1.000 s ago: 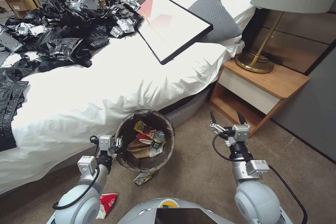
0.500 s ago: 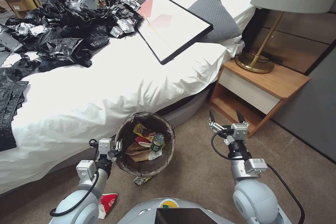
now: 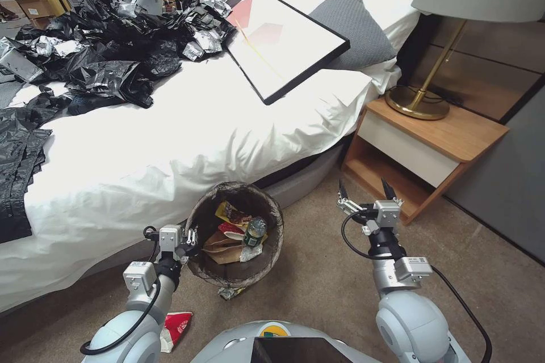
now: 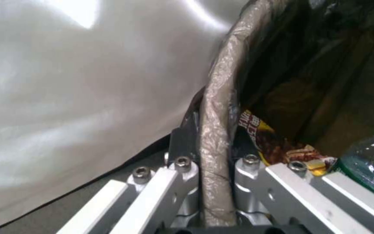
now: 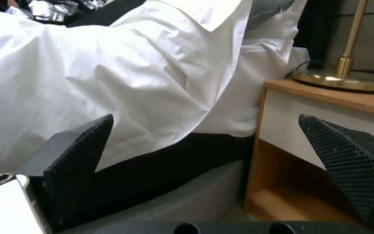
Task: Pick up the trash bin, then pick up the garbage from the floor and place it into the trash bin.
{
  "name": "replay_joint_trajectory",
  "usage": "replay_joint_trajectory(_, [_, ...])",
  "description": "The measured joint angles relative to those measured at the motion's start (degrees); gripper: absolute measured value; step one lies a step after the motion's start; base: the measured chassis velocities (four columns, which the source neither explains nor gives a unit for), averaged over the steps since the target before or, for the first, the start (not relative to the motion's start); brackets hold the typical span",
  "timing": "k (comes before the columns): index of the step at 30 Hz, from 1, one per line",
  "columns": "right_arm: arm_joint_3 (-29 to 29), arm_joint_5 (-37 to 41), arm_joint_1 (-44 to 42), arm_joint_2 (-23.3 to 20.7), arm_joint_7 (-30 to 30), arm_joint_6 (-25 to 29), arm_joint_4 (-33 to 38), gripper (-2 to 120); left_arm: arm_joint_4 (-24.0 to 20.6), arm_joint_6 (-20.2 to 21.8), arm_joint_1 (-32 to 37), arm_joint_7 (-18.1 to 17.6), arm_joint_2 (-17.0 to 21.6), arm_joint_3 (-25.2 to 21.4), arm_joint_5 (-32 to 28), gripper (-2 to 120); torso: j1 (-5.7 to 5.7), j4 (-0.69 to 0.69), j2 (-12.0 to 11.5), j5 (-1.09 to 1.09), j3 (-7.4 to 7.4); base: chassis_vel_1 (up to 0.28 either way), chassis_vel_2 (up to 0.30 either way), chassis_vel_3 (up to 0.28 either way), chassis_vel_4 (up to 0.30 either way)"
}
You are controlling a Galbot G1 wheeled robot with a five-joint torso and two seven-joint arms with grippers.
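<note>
With the whole head view shifted slightly since the earlier frame, the left end effector [image 3: 192, 236] remains clamped on the rim of the trash bin [image 3: 272, 238] at lower centre, garbage [image 3: 230, 236] inside, while the right end effector [image 3: 363, 188] at lower right stays wide open and empty.

I'm looking into a bedroom — a bed [image 3: 187, 142] under white sheets, a grey pillow [image 3: 355, 25] near its head, a wooden nightstand [image 3: 437, 144] at its corner carrying a brass lamp [image 3: 431, 76] — carpet [image 3: 329, 283] underfoot.
</note>
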Motion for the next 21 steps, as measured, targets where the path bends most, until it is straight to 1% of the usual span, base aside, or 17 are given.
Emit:
replay_joint_trajectory(10, [0.01, 0.43, 0.02, 0.16, 0.43, -0.89, 0.16, 100, 0.2, -0.5, -0.34, -0.02, -0.46, 0.37, 1.3, 4, 0.0, 0.0, 0.0, 0.0, 0.0, 0.004, -0.003, -0.005, 0.004])
replay_joint_trajectory(14, [0.06, 0.51, 0.18, 0.07, 0.43, -0.83, 0.16, 100, 0.27, -0.51, -0.47, -0.08, -0.48, 0.34, 1.3, 4, 0.0, 0.0, 0.0, 0.0, 0.0, 0.075, -0.038, -0.079, 0.07])
replay_joint_trajectory(21, [-0.03, 0.42, 0.11, 0.21, 0.41, -0.74, 0.15, 100, 0.32, -0.5, -0.97, -0.28, -0.54, 0.33, 1.1, 4, 0.0, -0.01, 0.0, 0.0, 0.0, 0.081, -0.101, -0.086, 0.103])
